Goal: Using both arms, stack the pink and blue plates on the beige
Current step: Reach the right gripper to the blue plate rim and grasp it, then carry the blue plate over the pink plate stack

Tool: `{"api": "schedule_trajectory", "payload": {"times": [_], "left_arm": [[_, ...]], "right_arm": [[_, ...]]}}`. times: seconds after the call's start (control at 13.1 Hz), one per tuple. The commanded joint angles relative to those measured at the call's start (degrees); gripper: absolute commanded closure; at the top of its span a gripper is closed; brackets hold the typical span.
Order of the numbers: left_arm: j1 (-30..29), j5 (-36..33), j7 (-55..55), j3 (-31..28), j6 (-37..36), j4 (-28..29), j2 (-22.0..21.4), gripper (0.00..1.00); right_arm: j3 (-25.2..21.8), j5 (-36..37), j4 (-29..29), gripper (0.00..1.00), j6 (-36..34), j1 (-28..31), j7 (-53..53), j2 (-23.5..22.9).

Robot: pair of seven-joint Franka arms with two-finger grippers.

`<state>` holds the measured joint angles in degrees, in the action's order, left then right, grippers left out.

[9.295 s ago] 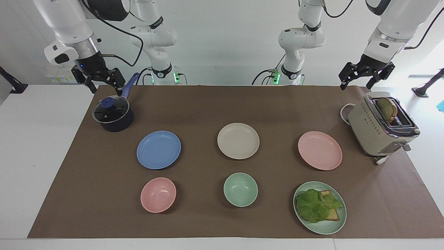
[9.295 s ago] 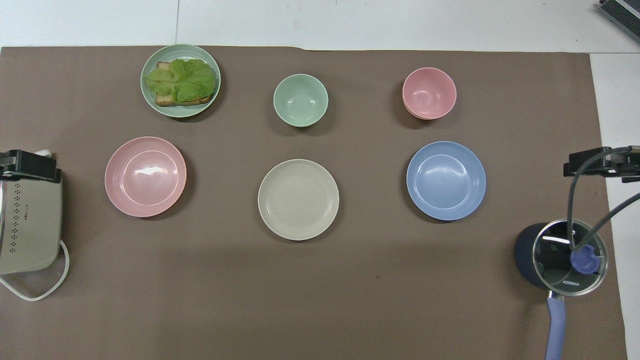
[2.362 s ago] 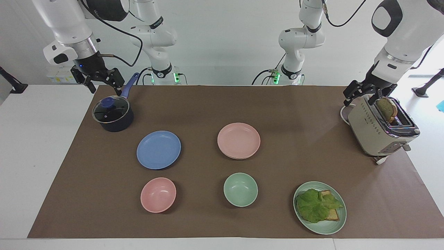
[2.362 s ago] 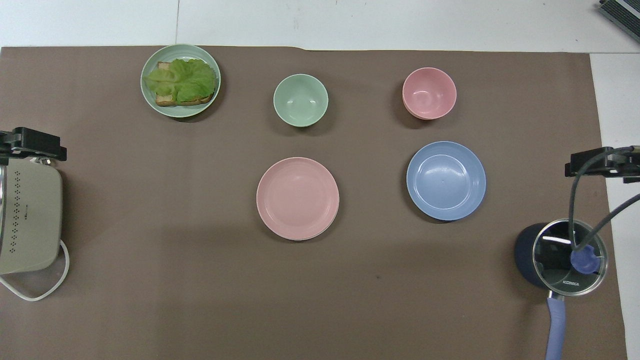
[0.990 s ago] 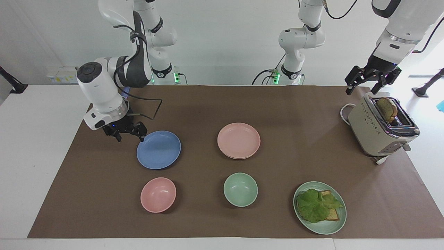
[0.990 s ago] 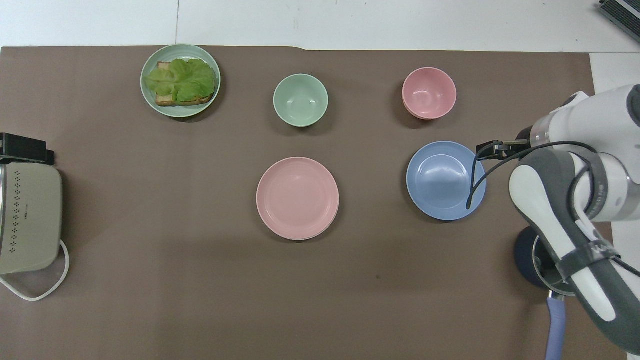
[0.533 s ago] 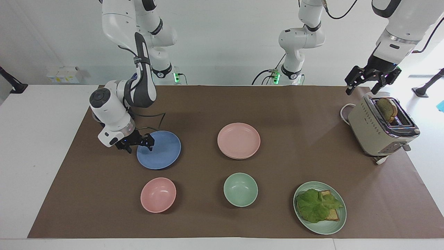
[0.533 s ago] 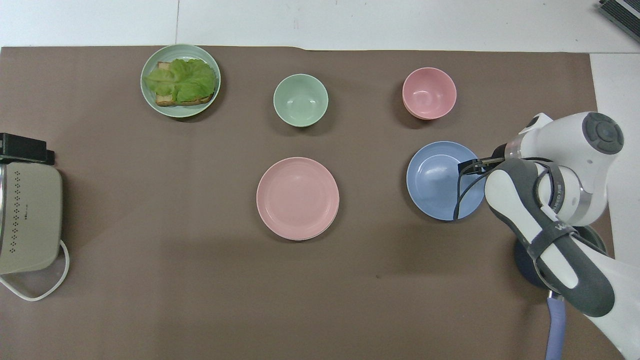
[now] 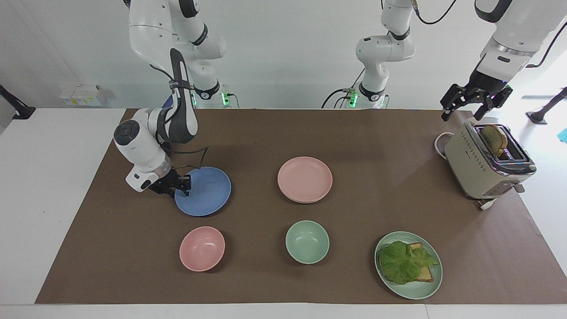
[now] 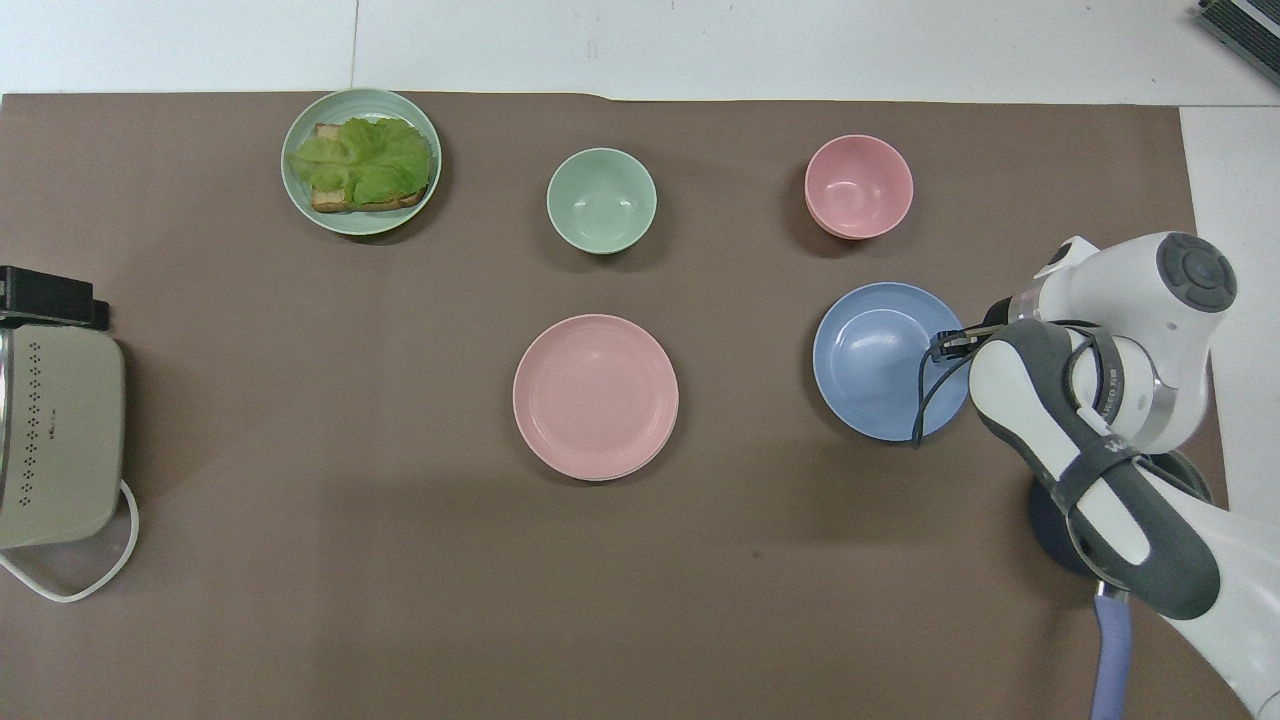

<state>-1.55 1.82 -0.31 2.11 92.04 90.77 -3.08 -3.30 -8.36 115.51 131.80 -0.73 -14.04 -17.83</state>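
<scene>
The blue plate [image 9: 208,191] [image 10: 875,360] lies flat on the brown mat toward the right arm's end. My right gripper [image 9: 177,186] [image 10: 950,345] is low at that plate's rim, on the edge toward the right arm's end of the table. In the middle of the mat the pink plate [image 9: 304,178] [image 10: 595,395] rests on the beige plate, which it hides almost entirely. My left gripper [image 9: 475,103] [image 10: 50,295] hangs open and empty over the mat's corner by the toaster, and that arm waits.
A beige toaster [image 9: 485,166] with bread in it stands at the left arm's end. A dark pot [image 10: 1045,520] sits under the right arm. Farther from the robots are a pink bowl [image 9: 202,248], a green bowl [image 9: 307,242] and a green plate [image 9: 416,292] with lettuce.
The right arm swung in and came down from beside the blue plate to its rim. The pink plate went onto the beige one earlier. The left arm holds still.
</scene>
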Motion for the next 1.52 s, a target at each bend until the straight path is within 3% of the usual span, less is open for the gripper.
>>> {"api": "schedule_trajectory", "payload": {"times": [0.0,0.23,0.61,0.84,1.14,1.45], "left_arm": [[0.6,-1.1,0.4,-0.3,-0.7,0.1,-0.3,0.0],[0.6,-1.1,0.4,-0.3,-0.7,0.1,-0.3,0.0],[0.6,-1.1,0.3,-0.4,-0.7,0.1,-0.3,0.0],[0.6,-1.1,0.4,-0.4,-0.7,0.1,-0.3,0.0],[0.6,-1.1,0.3,-0.3,-0.7,0.1,-0.3,0.0],[0.6,-1.1,0.3,-0.3,-0.7,0.1,-0.3,0.0]], "right_arm": [[0.4,-1.7,-0.8,1.0,-1.0,0.7,-1.1,-0.2],[0.3,-1.7,-1.7,1.0,-7.2,0.7,-1.7,3.8],[0.4,-1.8,-1.7,1.0,-20.3,0.6,-2.1,15.4],[0.4,-5.7,-3.0,1.0,-23.3,-3.4,3.4,17.0],[0.4,-4.8,-3.0,1.0,-15.5,-18.6,25.9,15.0],[0.5,-5.7,-3.4,1.0,-4.6,-27.6,36.7,9.2]]}}
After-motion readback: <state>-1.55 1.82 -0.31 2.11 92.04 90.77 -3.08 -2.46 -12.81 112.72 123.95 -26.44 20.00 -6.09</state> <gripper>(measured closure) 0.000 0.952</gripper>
